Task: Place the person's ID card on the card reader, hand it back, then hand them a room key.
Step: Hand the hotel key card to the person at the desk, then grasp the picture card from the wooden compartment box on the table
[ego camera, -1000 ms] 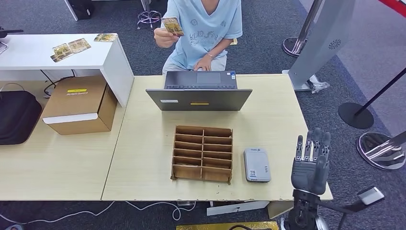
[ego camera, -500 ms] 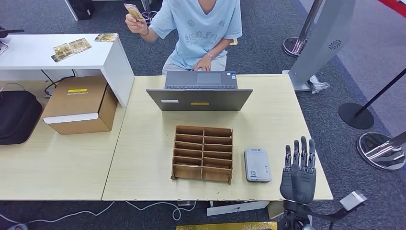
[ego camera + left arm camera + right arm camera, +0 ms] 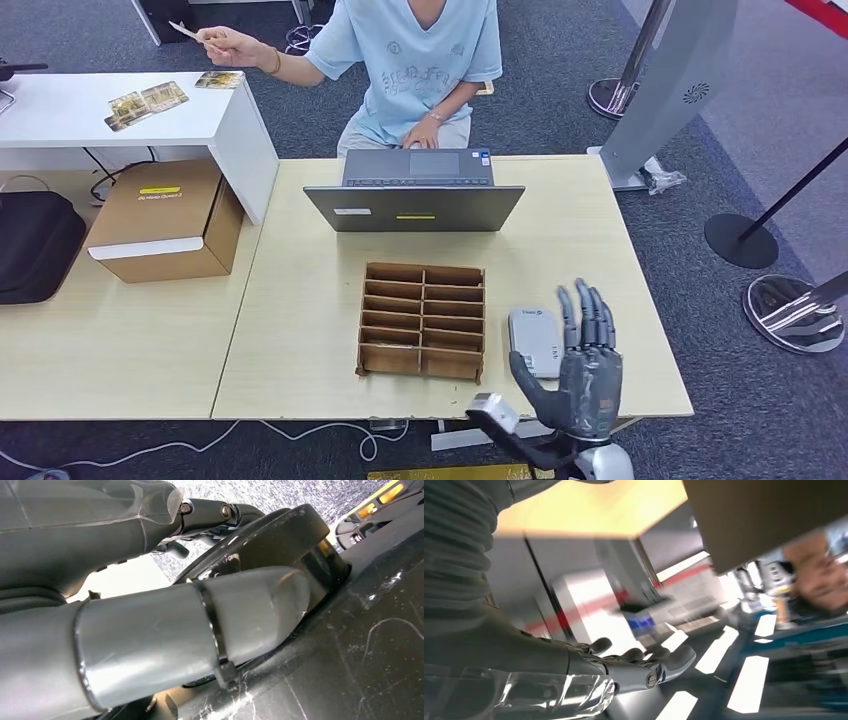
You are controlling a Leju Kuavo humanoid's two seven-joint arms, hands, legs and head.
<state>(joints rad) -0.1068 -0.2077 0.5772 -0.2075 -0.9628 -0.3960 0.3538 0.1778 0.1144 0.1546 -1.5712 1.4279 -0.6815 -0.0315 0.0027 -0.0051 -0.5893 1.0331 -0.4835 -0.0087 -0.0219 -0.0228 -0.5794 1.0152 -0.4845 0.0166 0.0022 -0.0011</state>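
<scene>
Head view: looking down and forward from high over the counter (image 3: pixel 600 250), taking in the right hand (image 3: pixel 585 370) at the near edge. Right wrist view: sitting close behind that same hand (image 3: pixel 624 672), looking along its fingers, blurred. Left wrist view: pressing close against the left hand (image 3: pixel 150 640).

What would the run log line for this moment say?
right hand: open, raised beside card reader | card: in person's hand, over side table | organizer: untouched

reader (image 3: pixel 535 341) pale grey | organizer (image 3: pixel 424 321) brown (cardboard) | shirt (image 3: pixel 415 55) light blue
</scene>
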